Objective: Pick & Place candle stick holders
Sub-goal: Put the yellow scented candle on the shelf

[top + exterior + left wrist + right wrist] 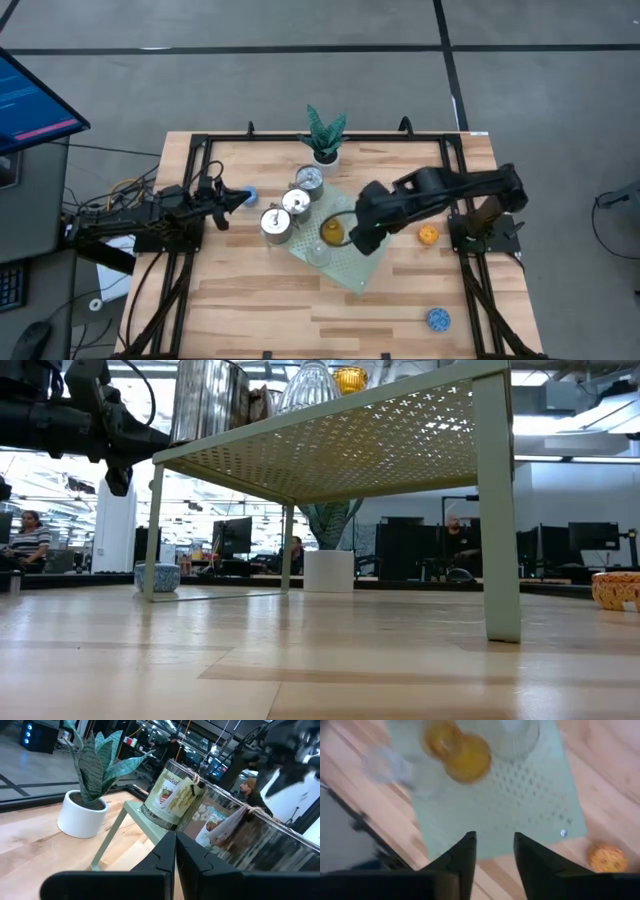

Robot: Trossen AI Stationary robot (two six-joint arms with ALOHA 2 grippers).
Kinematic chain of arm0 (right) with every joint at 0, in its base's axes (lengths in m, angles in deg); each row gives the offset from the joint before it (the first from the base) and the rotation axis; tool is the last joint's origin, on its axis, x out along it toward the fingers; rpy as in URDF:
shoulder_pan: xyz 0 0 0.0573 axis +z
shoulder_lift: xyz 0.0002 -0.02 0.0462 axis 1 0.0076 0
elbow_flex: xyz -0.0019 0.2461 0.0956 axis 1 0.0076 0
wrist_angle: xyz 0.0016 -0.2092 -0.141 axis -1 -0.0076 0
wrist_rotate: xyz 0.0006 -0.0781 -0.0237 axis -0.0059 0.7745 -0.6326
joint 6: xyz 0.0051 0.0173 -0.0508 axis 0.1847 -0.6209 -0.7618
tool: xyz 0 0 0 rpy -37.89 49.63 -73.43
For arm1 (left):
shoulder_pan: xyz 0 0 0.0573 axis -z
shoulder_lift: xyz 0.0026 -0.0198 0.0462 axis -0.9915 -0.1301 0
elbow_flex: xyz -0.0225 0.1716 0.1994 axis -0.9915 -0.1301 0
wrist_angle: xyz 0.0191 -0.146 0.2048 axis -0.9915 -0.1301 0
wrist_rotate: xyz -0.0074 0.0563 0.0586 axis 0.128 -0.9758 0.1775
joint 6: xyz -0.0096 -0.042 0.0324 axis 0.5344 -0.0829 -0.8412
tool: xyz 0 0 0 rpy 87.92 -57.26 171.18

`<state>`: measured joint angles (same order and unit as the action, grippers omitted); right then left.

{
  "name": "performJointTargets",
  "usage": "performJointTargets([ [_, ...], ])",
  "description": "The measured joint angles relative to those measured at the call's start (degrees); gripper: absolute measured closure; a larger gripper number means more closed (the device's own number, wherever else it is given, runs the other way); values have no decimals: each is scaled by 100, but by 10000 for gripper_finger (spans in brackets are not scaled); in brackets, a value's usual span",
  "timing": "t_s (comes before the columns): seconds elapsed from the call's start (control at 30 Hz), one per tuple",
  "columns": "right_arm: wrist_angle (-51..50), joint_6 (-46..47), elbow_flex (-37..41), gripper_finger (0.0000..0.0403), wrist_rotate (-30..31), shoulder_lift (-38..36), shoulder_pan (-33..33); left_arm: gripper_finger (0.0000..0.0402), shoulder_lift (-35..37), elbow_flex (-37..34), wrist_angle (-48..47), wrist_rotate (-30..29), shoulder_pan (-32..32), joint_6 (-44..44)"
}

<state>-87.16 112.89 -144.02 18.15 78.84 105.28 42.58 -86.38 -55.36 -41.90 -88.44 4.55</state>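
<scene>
Claw work first: the right claw [492,851] hangs over the pale green perforated mat [352,262], its two dark fingers parted by a narrow gap and holding nothing. From its wrist, the amber glass holder [465,755] sits on the mat ahead of it, with a clear glass holder [510,735] just beside that one. Seen from above, the right arm reaches in from three o'clock and ends near the mat's middle.

At nine o'clock the left claw [175,852] is pinched shut and empty, hovering near a blue bumpy holder [250,196] on the bench [250,300]. Ahead of it stand a silver metal holder [172,795] and the plant [95,765] in its white pot.

Three silver holders cluster at the mat's ten o'clock edge, the nearest [276,224] just beside the left arm. Off the mat, the orange holder [427,235] lies at three o'clock, and a second blue holder [437,319] at five o'clock, well apart from the rest. Bare wood lies open along the six o'clock edge.

From bench height the mat proves a raised perforated stand on thin legs [497,510]. Beyond are monitors and seated people.
</scene>
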Motion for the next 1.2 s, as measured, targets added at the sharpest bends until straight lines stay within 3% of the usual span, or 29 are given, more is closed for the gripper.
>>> performJointTargets([
  [0.17,-13,-420,1239,207,-643,-228,37,390,-118,0,13,-5,-1,0],
  [0.33,0,-48,2700,136,-1296,-838,-70,390,-196,0,17,-2,0,2],
  [0.73,98,2016,5344,58,-1258,-2953,75,390,-224,0,46,1,0,0],
  [0.97,569,3413,6385,8,-1204,-3452,-101,390,-222,0,66,0,0,0],
  [1.2,1090,4416,6855,10,-885,-3650,-301,390,-222,0,89,1,0,0],
])
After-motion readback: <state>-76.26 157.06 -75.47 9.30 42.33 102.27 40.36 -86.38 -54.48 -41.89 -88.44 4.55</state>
